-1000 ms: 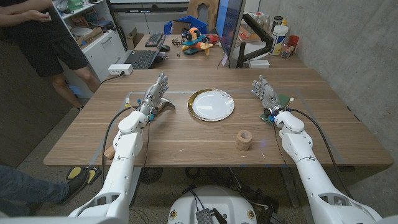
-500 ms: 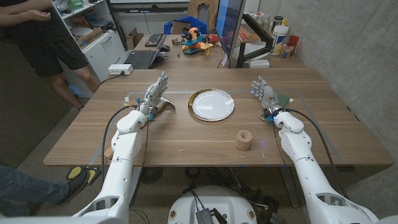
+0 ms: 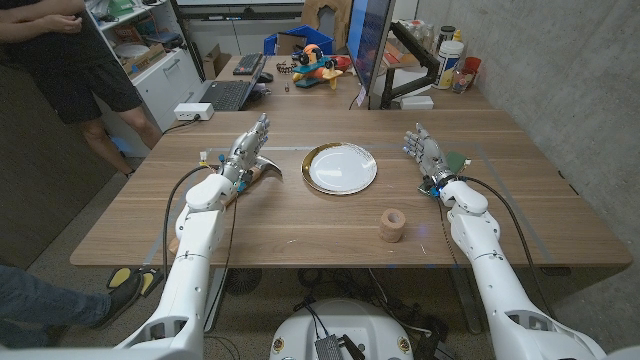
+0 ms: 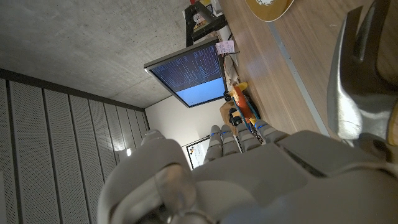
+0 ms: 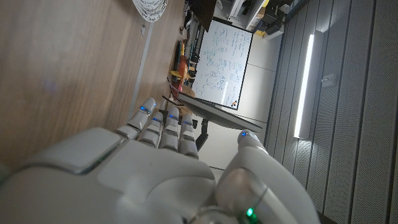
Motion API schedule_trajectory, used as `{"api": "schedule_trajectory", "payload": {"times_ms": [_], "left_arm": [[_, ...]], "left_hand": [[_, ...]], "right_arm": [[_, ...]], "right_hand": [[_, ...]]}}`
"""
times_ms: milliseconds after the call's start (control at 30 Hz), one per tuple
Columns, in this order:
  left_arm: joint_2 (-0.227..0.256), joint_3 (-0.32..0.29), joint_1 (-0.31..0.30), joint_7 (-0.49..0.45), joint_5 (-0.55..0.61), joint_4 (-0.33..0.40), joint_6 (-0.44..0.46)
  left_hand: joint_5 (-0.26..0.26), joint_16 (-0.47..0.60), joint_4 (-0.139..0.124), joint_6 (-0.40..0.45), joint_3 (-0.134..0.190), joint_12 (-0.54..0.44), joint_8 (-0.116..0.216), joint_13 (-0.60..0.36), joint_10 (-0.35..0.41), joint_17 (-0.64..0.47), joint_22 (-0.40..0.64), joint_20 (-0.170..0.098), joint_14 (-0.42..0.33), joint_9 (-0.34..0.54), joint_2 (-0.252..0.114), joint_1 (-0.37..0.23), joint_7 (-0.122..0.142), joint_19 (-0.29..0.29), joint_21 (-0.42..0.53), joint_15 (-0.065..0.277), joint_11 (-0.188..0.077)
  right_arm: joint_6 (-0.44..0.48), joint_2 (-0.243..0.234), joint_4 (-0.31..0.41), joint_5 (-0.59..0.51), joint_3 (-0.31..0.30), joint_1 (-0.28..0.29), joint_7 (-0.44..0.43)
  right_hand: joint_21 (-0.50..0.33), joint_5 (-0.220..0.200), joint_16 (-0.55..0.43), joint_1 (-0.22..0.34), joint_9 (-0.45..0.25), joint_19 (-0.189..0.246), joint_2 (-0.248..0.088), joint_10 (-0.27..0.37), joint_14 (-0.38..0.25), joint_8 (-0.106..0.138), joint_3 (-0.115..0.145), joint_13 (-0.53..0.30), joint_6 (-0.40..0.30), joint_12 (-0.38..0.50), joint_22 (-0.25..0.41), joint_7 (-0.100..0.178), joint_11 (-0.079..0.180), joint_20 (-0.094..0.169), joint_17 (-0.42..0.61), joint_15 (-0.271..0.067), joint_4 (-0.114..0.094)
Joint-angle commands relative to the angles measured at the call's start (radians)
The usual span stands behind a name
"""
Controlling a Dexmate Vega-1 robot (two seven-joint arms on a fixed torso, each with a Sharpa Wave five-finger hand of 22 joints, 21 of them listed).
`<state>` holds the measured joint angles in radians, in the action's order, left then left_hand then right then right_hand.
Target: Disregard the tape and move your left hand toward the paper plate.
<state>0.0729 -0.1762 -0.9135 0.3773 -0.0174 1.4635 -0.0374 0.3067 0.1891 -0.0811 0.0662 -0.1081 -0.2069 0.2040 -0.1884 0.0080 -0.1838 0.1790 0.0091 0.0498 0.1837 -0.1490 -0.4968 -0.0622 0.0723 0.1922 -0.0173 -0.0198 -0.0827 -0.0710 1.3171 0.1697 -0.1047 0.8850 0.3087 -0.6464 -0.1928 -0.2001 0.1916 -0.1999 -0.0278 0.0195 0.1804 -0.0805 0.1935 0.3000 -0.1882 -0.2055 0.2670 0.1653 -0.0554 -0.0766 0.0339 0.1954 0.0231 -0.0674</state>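
Wooden table (image 3: pixel 300 225) bore the paper plate (image 3: pixel 341 168) centrally. Over one second the left hand (image 3: pixel 247 150), fingers spread and empty, had lifted only slightly, remaining well apart; approach barely begun.

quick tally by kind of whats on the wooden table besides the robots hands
paper plate: 1
tape roll: 1
hammer: 1
green item: 1
total: 4

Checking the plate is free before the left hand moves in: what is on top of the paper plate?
Nothing lies on the paper plate; its white face is bare. Whatever is beneath it on the table is covered.
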Motion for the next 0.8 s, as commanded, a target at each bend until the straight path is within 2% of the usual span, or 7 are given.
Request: {"api": "schedule_trajectory", "payload": {"times_ms": [33, 267, 800], "left_arm": [[0.010, 0.019, 0.012, 0.000, 0.019, 0.009, 0.008], [0.019, 0.037, 0.017, -0.005, 0.043, 0.011, 0.005], [0.024, 0.055, 0.024, -0.006, 0.057, 0.015, 0.002]], "left_hand": [[-0.002, -0.001, 0.000, 0.001, -0.001, 0.000, -0.003, -0.006, -0.004, -0.004, 0.003, -0.002, 0.006, 0.004, -0.003, -0.014, 0.005, 0.012, 0.000, 0.000, 0.000], [-0.005, -0.003, 0.000, 0.001, 0.000, 0.001, -0.003, -0.006, -0.006, -0.004, 0.003, -0.004, 0.014, 0.004, -0.003, -0.016, 0.004, 0.032, -0.006, 0.002, -0.002], [-0.008, -0.003, 0.002, 0.000, 0.002, 0.002, -0.004, -0.006, -0.009, -0.003, 0.003, -0.011, 0.018, 0.004, -0.002, -0.021, 0.005, 0.037, -0.003, 0.003, 0.000]], "right_arm": [[-0.012, 0.008, -0.013, -0.001, -0.009, -0.004, 0.009], [-0.022, 0.009, -0.023, 0.001, -0.015, -0.008, 0.010], [-0.036, 0.012, -0.052, 0.005, -0.020, -0.024, 0.018]], "right_hand": [[0.004, -0.007, -0.005, 0.002, -0.001, 0.006, -0.013, 0.011, -0.008, 0.005, 0.001, -0.002, -0.005, -0.002, 0.005, 0.000, -0.001, 0.010, 0.000, 0.003, 0.002], [0.008, -0.007, -0.005, 0.002, 0.000, 0.007, -0.013, 0.012, -0.008, 0.005, 0.000, -0.002, -0.006, -0.003, 0.005, 0.001, 0.001, 0.009, -0.001, 0.004, 0.003], [0.016, -0.007, -0.005, 0.002, 0.002, 0.007, -0.014, 0.015, -0.012, 0.006, -0.001, -0.002, -0.009, -0.004, 0.005, -0.001, 0.001, 0.009, -0.002, 0.002, 0.005]]}}
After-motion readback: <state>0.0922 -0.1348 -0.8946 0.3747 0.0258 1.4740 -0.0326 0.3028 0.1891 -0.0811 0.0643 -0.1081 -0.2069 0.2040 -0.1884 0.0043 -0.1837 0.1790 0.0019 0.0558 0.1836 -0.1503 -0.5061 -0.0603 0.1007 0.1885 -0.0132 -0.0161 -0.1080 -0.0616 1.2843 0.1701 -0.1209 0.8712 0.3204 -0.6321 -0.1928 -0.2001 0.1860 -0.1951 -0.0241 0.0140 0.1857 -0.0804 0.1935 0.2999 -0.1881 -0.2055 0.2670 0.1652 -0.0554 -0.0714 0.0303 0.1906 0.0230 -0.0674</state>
